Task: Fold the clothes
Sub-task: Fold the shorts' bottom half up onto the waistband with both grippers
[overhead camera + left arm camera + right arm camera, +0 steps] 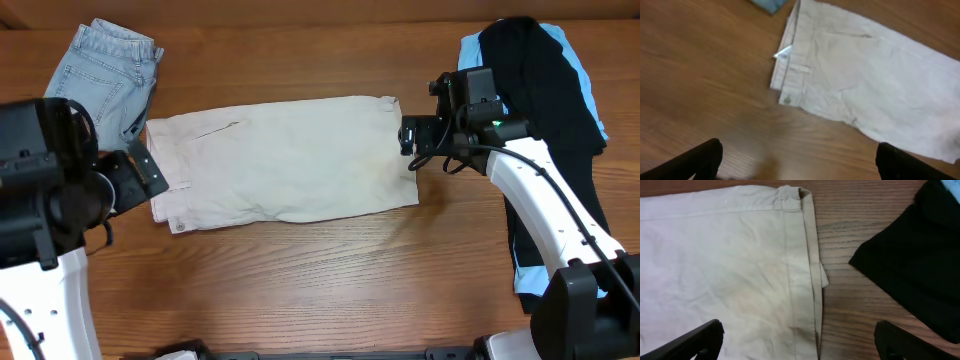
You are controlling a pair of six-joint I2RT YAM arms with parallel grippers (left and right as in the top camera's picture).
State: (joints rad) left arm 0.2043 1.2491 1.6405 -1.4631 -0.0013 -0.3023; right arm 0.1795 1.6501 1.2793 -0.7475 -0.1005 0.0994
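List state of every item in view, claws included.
beige trousers: spread flat, not yet folded, ungripped
jeans: bunched, far left corner
black garment: heaped on light-blue cloth, right side
left claw: open, empty
right claw: open, empty

Robotics lab workstation, wood-grain table [300,290], left arm [70,300] and right arm [545,195] over it, beige garment [290,160] laid flat

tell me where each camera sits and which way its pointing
Overhead: above the table, looking straight down at the beige trousers, jeans and black garment; left arm and right arm show.
Left wrist: on the left arm, facing the trousers' waistband; left tool open at frame bottom.
Right wrist: on the right arm, facing the trousers' hem and black garment; right tool open.
Shared: all three show the trousers.
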